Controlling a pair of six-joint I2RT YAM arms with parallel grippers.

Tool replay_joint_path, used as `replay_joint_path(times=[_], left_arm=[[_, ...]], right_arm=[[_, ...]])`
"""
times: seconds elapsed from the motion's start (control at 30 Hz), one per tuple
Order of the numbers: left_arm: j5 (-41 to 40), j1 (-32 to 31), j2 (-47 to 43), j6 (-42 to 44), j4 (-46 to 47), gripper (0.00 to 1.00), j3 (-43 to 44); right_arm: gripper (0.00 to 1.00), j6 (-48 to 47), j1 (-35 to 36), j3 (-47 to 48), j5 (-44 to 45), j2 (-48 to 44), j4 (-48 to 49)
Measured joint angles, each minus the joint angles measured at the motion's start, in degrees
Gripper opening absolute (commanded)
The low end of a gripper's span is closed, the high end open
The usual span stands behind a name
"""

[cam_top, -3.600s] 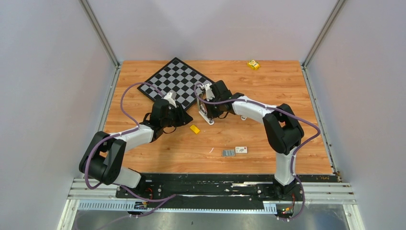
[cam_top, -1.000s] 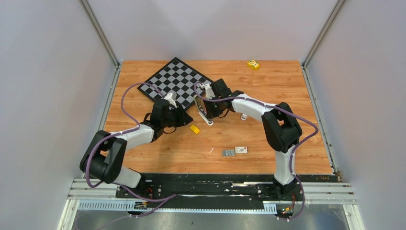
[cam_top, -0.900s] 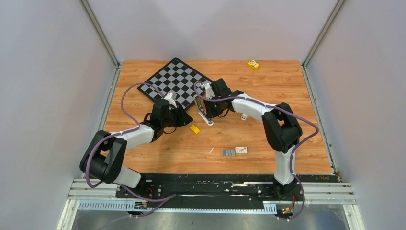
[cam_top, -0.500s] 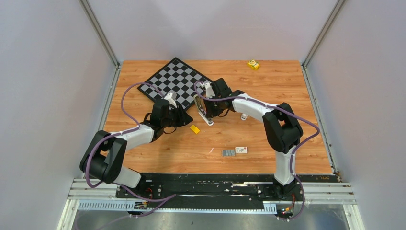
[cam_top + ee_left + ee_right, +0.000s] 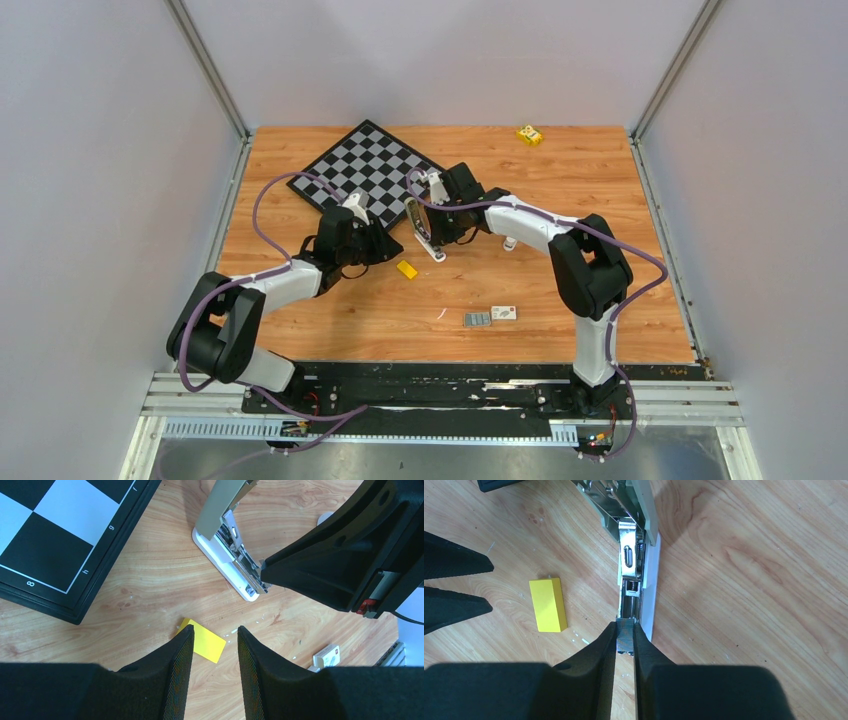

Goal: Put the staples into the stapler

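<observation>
What I count on my table

Two of mine, left pincer and right pincer; one stapler; one chessboard; one yellow block; one marked yellow piece; one white box; one gripped staples strip; one grey staples cluster, its strips too small to count.

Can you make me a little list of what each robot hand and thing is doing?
stapler: open, top lifted, on the table
right gripper: jaws shut on a staple strip, at the tray's end
left gripper: jaws open, above the yellow block
spare staples: beside the white box
chessboard: far left
</observation>
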Motion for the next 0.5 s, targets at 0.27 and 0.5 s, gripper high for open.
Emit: replay_joint_path(times=[0.27, 0.5], left_arm=[[0.0, 0.0, 0.0, 0.0, 0.0, 0.41, 0.0], [0.0, 0.0, 0.0, 0.0, 0.0, 0.41, 0.0]], right_arm=[[0.17, 0.0, 0.0, 0.0, -0.3, 0.0, 0.0], [0.17, 0.1, 0.0, 0.0, -0.8, 0.0, 0.0]])
